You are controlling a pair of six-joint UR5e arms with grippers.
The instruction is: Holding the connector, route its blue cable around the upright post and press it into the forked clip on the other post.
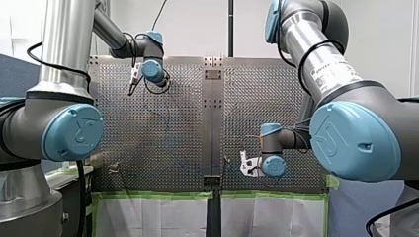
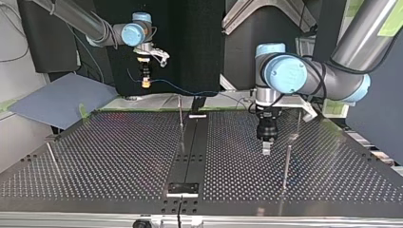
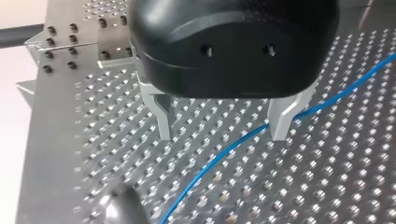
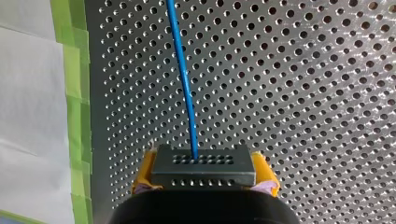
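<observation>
My right gripper (image 4: 203, 179) is shut on the black connector (image 4: 203, 165), with yellow pads on both its sides. The blue cable (image 4: 184, 79) leaves the connector and runs ahead over the perforated table. In the top view my right gripper (image 2: 145, 80) hangs above the table's far left, and the cable (image 2: 190, 91) trails from it toward the right. My left gripper (image 3: 224, 128) is open just above the plate. The cable (image 3: 219, 156) passes under it, close to one metal finger (image 3: 282, 119). Thin posts (image 2: 180, 114) (image 2: 286, 164) stand upright; I cannot make out a forked clip.
More thin posts stand at the top view's left (image 2: 52, 154) and right (image 2: 298, 121). A dark strip (image 2: 190, 147) runs down the middle of the plate. Green tape (image 4: 77, 93) edges the table beside the right gripper. A blurred grey round shape (image 3: 121, 205) lies ahead of the left gripper.
</observation>
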